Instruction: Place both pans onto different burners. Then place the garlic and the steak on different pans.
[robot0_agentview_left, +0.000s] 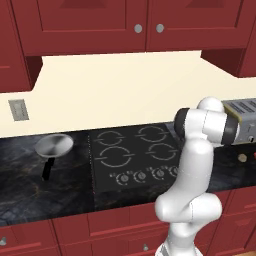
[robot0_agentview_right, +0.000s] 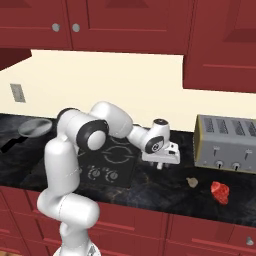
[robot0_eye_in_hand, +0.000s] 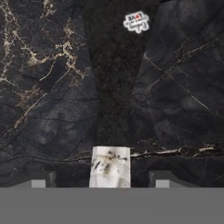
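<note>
The silver pan (robot0_agentview_left: 54, 145) (robot0_agentview_right: 35, 127) with its black handle (robot0_agentview_left: 47, 168) rests on the dark counter left of the cooktop (robot0_agentview_left: 131, 152) (robot0_agentview_right: 114, 156), whose burners (robot0_agentview_left: 116, 156) are bare. My gripper (robot0_agentview_right: 160, 164) (robot0_eye_in_hand: 99, 181) points down at the counter right of the cooktop. In the hand view a thin black strip (robot0_eye_in_hand: 114, 87) runs to a light tip (robot0_eye_in_hand: 110, 166), which lies between my fingertips (robot0_eye_in_hand: 39, 181). The jaws stand apart with a gap on each side of that tip. The garlic (robot0_agentview_right: 191, 182) (robot0_agentview_left: 242, 158) and the steak (robot0_agentview_right: 220, 191) lie further right.
A steel toaster (robot0_agentview_right: 227, 145) (robot0_agentview_left: 241, 120) stands at the back right, behind the garlic and steak. Control knobs (robot0_agentview_left: 142, 175) line the cooktop's front. A small white label (robot0_eye_in_hand: 136, 22) shows far up the black strip. Red cabinets hang overhead.
</note>
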